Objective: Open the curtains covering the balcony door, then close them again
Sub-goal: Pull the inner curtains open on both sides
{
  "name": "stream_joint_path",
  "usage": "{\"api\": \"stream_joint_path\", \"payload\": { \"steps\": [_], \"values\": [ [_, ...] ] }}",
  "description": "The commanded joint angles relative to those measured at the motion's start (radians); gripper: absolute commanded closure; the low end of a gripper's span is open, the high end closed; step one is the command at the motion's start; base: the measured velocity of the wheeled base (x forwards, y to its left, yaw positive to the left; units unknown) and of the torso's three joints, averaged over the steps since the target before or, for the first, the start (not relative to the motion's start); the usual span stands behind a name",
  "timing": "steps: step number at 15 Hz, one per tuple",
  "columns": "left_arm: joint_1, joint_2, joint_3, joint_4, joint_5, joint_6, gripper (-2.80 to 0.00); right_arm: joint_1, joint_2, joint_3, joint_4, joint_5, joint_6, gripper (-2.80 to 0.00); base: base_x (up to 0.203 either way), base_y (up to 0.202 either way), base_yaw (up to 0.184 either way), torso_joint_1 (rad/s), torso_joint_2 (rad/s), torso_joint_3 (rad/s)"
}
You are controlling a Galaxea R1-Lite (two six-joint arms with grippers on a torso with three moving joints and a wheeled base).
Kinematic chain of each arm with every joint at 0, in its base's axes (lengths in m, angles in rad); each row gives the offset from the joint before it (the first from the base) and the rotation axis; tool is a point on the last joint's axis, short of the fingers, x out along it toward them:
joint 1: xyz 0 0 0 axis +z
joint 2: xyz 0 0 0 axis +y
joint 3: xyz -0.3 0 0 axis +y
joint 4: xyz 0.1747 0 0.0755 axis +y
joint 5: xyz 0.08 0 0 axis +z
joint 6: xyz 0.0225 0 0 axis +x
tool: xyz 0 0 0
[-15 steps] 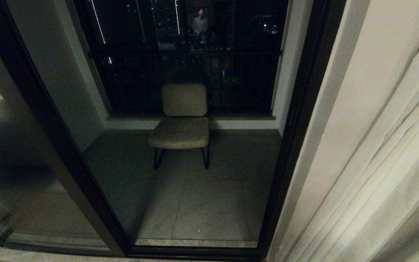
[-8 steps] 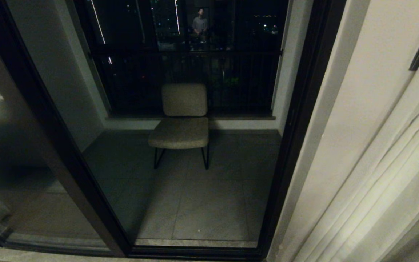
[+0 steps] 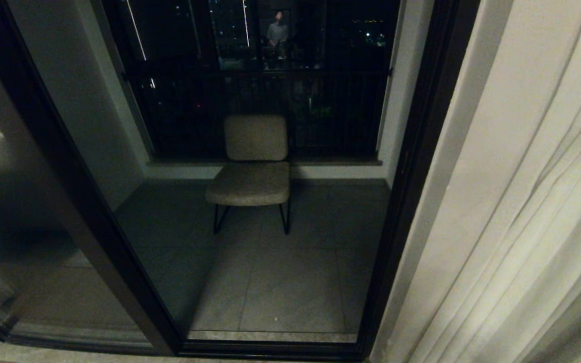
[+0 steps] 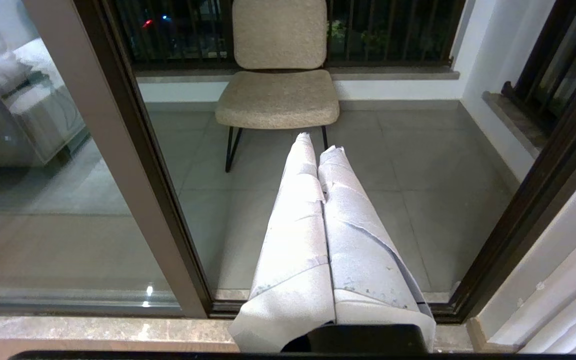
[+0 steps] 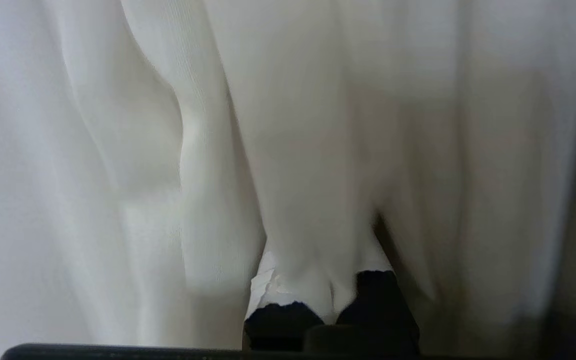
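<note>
The curtains hang bunched at the right edge of the head view, leaving the balcony door uncovered. The right gripper is clamped on a curtain fold. The left gripper is closed, empty, pointing toward a beige chair.

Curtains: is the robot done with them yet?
Not yet. Opening looks done: the curtains are bunched at the right and the door glass shows the chair. In hand: the right gripper is shut on a curtain fold. The left gripper hangs idle, shut. Left: pulling the curtains across the door.
</note>
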Motion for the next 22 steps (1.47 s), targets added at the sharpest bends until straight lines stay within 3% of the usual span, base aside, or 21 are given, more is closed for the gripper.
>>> {"api": "stream_joint_path", "payload": {
  "steps": [1,4,6,11,12,17,22],
  "values": [
    [0.000,0.000,0.000,0.000,0.000,0.000,0.00,0.065,-0.098,0.061,-0.002,0.001,0.000,0.00,0.000,0.000,0.000,0.000,0.00,0.000],
    [0.000,0.000,0.000,0.000,0.000,0.000,0.00,0.125,-0.162,0.126,0.009,0.018,0.000,0.00,0.000,0.000,0.000,0.000,0.00,0.000],
    [0.000,0.000,0.000,0.000,0.000,0.000,0.00,0.128,-0.178,0.146,0.008,0.054,0.000,0.00,0.000,0.000,0.000,0.000,0.00,0.000],
    [0.000,0.000,0.000,0.000,0.000,0.000,0.00,0.128,-0.181,0.157,0.007,0.055,0.002,0.00,0.000,0.000,0.000,0.000,0.00,0.000],
    [0.000,0.000,0.000,0.000,0.000,0.000,0.00,0.128,-0.182,0.159,0.005,0.055,0.002,-2.80,0.000,0.000,0.000,0.000,0.00,0.000],
    [0.000,0.000,0.000,0.000,0.000,0.000,0.00,0.127,-0.219,0.219,0.010,0.055,0.003,-2.80,0.000,0.000,0.000,0.000,0.00,0.000],
    [0.000,0.000,0.000,0.000,0.000,0.000,0.00,0.125,-0.329,0.439,0.015,0.083,0.002,-2.80,0.000,0.000,0.000,0.000,0.00,0.000]
  ]
}}
